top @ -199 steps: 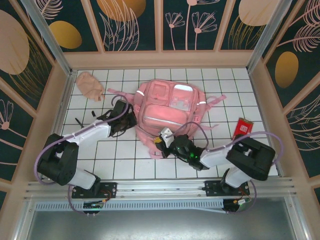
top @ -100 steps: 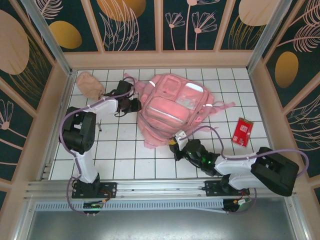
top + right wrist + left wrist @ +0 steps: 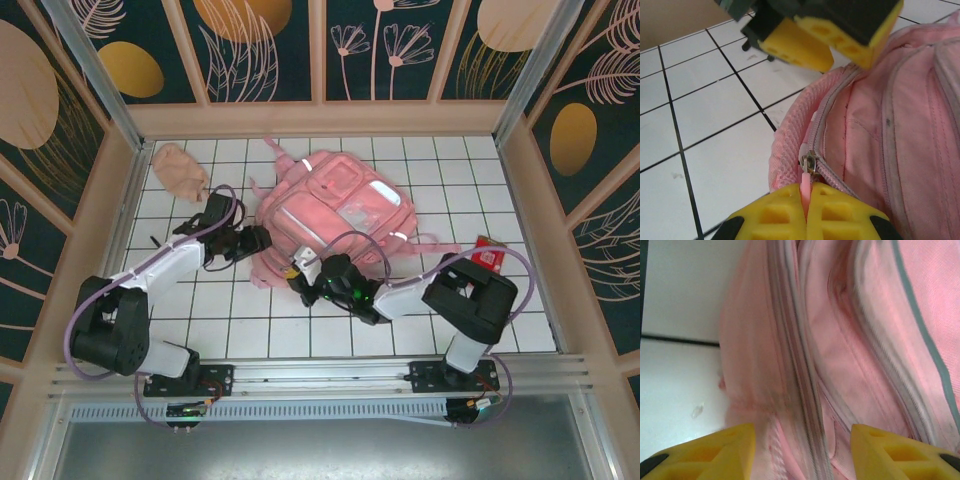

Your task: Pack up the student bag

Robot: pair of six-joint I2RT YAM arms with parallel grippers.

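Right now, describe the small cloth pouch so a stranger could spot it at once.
Start at the white gridded table and go to its far left corner. The pouch lies there alone, a small crumpled peach cloth lump. The student bag in the middle is far bigger, pinker and has pale strips.

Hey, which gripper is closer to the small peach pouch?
Left. The left gripper sits at the pink backpack's left edge, apart from the peach pouch; the right gripper is farther, clamped on the backpack's zipper pull.
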